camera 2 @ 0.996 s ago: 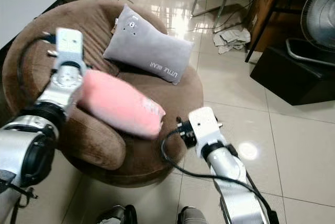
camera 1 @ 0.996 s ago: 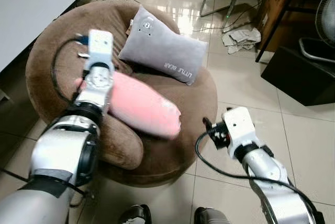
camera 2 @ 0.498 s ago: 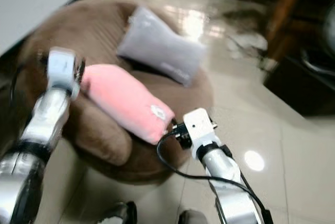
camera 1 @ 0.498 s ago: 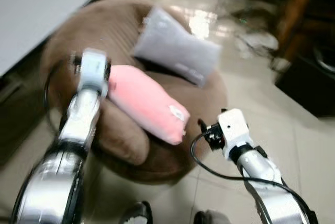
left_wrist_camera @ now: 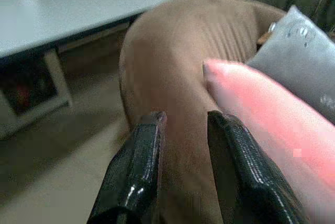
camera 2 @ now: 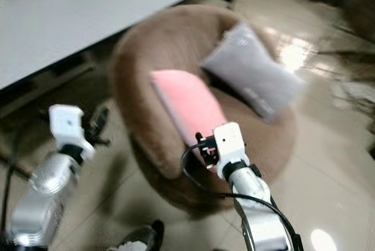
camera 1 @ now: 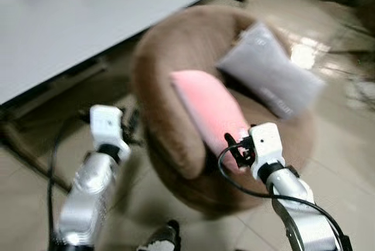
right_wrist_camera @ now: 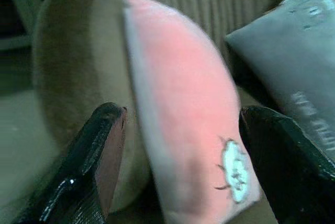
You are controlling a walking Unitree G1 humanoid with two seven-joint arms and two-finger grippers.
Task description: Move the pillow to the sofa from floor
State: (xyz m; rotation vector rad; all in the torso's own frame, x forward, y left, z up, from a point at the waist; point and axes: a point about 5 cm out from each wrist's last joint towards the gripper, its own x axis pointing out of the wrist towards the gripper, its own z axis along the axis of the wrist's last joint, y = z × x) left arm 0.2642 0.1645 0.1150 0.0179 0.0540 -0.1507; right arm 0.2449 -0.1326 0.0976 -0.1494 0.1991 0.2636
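Head views blurred throughout; edges soft. Far left: grey table (camera 1: 88,22), cut off by the frame, its underside in shadow with a leg and dark shapes that cannot be made out. Left gripper (left_wrist_camera: 183,145), on its silver arm off the sofa's outer left side above the floor; head views give the white wrist block and, blurred, the dark fingers; the wrist view shows the two black fingers (left_wrist_camera: 138,166) a narrow gap apart, nothing between them, pointing at the sofa's outer wall. Centre: round brown sofa (camera 1: 170,75), ribbed plush, its near rim partly hidden behind the right arm. Pink pillow (camera 1: 208,107), long and plump, resting on the sofa's seat and leaning against the inner left wall; lower end hidden behind the right wrist in the head views; the right wrist view shows a small white patch with a pale green centre near that end. Right gripper (right_wrist_camera: 178,161), just before the pillow's lower end, black fingers (right_wrist_camera: 94,161) spread wide on either side of it; contact cannot be told. Right: grey pillow (camera 1: 269,75) against the sofa's back, white lettering unreadable. Glossy tiled floor (camera 1: 345,122). Bottom edge: dark shoe (camera 1: 161,238), cut off.
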